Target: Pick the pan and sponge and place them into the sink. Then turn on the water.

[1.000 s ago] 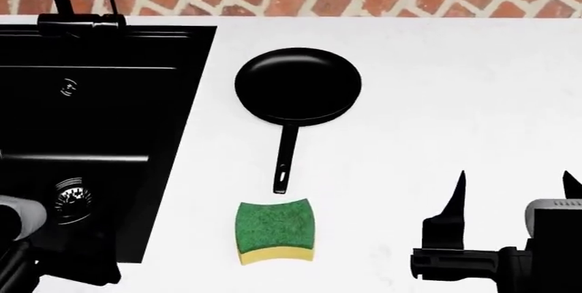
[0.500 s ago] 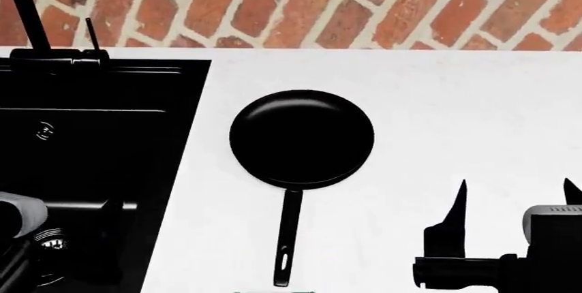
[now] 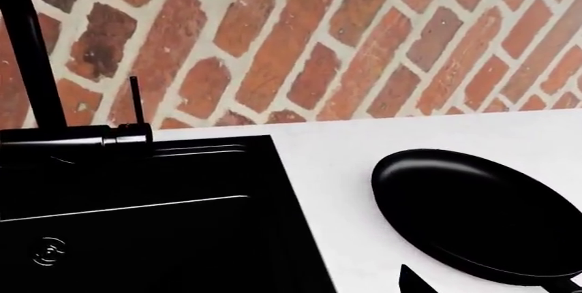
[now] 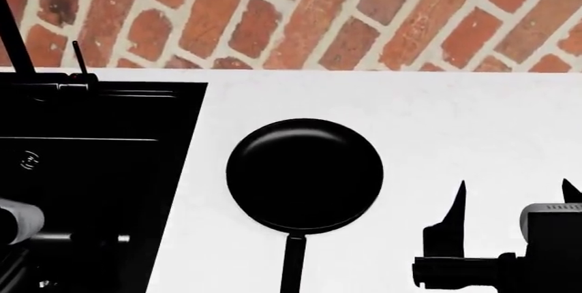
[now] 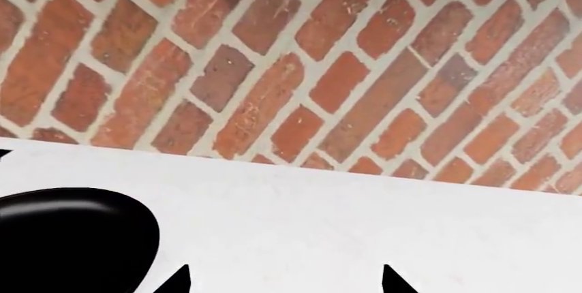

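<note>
Approach stage, nothing grasped yet. Pan point(image 4: 304, 174) lies on the counter point(image 4: 454, 122) at 3 o'clock of the sink point(image 4: 91, 170), handle toward 6 o'clock, cut off. Right gripper point(image 4: 514, 201), at 3 o'clock of the pan, gapes wide and empty; next it must reach the handle. Sponge unseen; left gripper's opening cannot be judged.

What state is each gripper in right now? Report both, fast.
Left gripper: cannot be told, only one fingertip shows.
Right gripper: open, holding nothing.
</note>
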Controlling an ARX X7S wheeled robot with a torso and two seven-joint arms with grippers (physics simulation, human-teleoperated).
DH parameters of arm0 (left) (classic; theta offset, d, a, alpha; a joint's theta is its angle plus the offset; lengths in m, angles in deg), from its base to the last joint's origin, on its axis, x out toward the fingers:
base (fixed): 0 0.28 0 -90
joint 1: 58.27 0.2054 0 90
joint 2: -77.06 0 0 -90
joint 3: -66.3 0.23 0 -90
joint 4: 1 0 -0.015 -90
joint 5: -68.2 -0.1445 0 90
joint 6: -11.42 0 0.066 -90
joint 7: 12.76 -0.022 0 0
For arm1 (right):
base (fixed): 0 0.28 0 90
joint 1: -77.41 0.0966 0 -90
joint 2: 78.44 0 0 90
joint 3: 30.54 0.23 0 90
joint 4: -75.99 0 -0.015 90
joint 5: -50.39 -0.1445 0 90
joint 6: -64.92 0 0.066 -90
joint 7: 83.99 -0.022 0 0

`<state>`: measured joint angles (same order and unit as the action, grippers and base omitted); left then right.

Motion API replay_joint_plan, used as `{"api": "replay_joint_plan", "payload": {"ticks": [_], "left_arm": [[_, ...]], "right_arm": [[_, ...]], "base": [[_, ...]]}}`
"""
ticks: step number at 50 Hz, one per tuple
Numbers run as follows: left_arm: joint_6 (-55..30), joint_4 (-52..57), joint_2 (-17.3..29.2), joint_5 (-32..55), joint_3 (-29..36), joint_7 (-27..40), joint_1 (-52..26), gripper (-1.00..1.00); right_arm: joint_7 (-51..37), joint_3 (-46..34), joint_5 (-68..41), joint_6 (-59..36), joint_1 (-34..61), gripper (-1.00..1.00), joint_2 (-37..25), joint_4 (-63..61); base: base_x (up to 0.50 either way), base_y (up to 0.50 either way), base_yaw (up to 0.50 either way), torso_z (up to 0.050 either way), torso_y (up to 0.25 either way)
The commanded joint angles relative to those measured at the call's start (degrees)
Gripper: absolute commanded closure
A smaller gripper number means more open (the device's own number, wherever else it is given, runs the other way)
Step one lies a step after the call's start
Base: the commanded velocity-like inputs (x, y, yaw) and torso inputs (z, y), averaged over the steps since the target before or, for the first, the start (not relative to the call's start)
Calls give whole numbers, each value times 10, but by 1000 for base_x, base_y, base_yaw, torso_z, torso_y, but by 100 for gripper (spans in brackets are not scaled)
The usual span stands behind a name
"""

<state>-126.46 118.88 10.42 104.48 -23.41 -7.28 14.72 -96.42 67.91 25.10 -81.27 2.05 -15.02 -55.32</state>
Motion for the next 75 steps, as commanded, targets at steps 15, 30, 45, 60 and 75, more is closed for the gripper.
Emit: {"api": "replay_joint_plan", "payload": {"ticks": [15,30,45,60,75], "left_arm": [[5,61,49,78,-5,-90,20,-100],[-77,172,59,166,66,-106,-16,-100],[-164,237,57,256,122,-79,-85,-100],[-164,229,76,211,213,-118,-74,-100],[-163,190,90,180,257,-136,-87,-100]], "right_arm": [[-8,4,-9,-16,2,-100,3,13],[-7,-6,-11,-13,-3,-100,5,23],[-10,-19,-13,-19,-1,-100,6,26],[-13,-20,-16,-18,-7,-100,7,28],[-11,-24,-15,-4,-15,-100,10,39]], "base": [[35,0,0,0,0],[0,0,0,0,0],[0,0,0,0,0],[0,0,0,0,0],[0,0,0,0,0]]}}
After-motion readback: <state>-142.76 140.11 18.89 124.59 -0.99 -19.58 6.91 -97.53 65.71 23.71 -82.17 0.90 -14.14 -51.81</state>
